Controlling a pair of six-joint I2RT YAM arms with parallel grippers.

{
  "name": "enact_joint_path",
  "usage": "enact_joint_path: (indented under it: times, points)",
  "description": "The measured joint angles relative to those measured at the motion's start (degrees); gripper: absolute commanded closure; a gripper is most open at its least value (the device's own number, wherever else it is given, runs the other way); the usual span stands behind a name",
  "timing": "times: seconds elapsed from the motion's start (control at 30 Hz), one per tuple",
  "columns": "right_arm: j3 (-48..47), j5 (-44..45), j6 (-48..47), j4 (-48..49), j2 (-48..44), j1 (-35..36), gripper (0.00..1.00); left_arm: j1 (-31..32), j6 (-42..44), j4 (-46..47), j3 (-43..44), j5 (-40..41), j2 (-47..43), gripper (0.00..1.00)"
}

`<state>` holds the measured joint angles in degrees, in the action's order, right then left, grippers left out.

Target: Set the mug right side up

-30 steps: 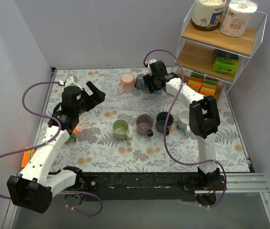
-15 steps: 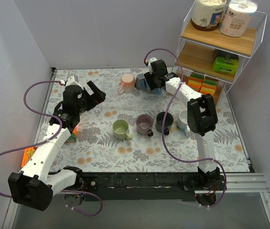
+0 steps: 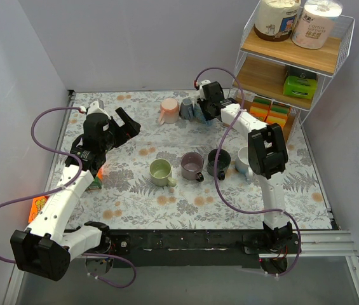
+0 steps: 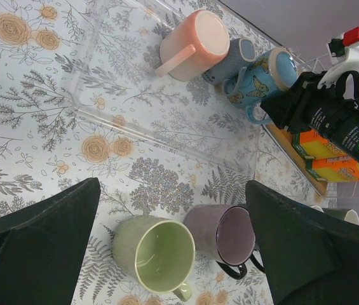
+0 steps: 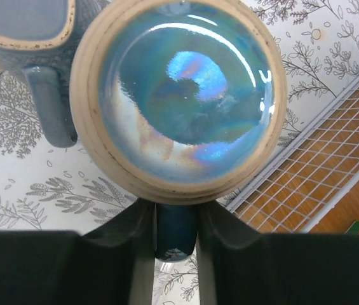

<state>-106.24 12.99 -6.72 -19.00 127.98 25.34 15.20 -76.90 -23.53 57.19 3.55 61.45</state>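
Pinching upturned glazed blue ceramic mug (image 5: 185, 95) by its handle with right gripper (image 5: 176, 213); hemmed by grey-blue mug (image 5: 27, 19) left, wire shelf (image 5: 306, 159) right; left gripper (image 4: 173, 184) agape.

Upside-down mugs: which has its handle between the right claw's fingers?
The blue butterfly mug, nearest the shelf; the pink mug and grey mug stand untouched.
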Motion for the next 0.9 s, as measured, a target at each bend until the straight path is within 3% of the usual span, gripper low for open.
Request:
enact_joint_path:
  times: [0.03, 0.43, 0.9]
  points:
    - [0.00, -0.13, 0.31, 0.00, 0.00, -0.11, 0.98, 0.00, 0.00, 0.00, 0.00, 0.00, 0.00, 0.02]
    - [3.78, -1.07, 0.74, 2.71, -2.10, -0.22, 0.99, 0.00, -0.50, -0.02, -0.02, -0.07, -0.81, 0.02]
    - [5.18, -3.78, 4.50, -5.25, -11.02, -0.22, 0.99, 0.00, -2.16, 1.73, -1.62, -3.67, -1.14, 0.02]
